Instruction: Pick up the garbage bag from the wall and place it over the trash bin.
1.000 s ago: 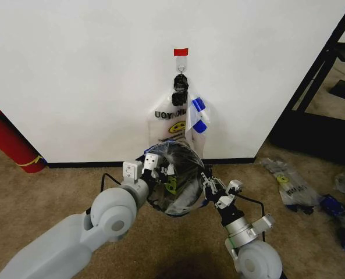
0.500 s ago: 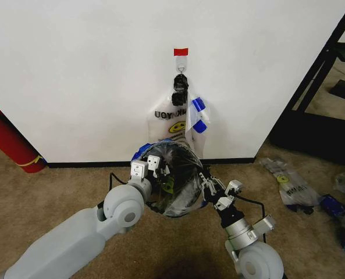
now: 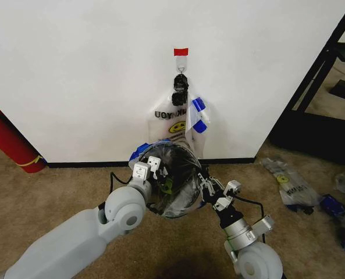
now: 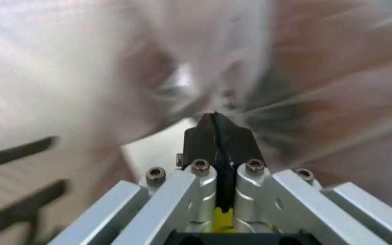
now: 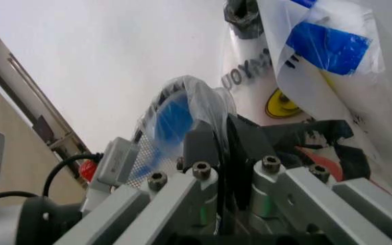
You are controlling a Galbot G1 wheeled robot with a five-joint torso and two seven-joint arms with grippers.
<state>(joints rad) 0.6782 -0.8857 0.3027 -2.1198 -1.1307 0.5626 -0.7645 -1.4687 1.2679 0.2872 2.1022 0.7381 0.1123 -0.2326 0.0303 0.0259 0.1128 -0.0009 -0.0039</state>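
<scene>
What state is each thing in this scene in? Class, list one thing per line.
garbage bag: stretched over the bin's mouth, pinched on both sides.
trash bin: upright on the carpet, bag over it.
left tool: shut on the bag's rim.
right tool: shut on the bag's rim.
spare bags: hanging from the hook.
hook: on the wall, loaded.

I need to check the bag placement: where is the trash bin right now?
In the head view, the trash bin stands on the carpet below the wall hook, between the left gripper and right gripper, draped in the garbage bag.
</scene>
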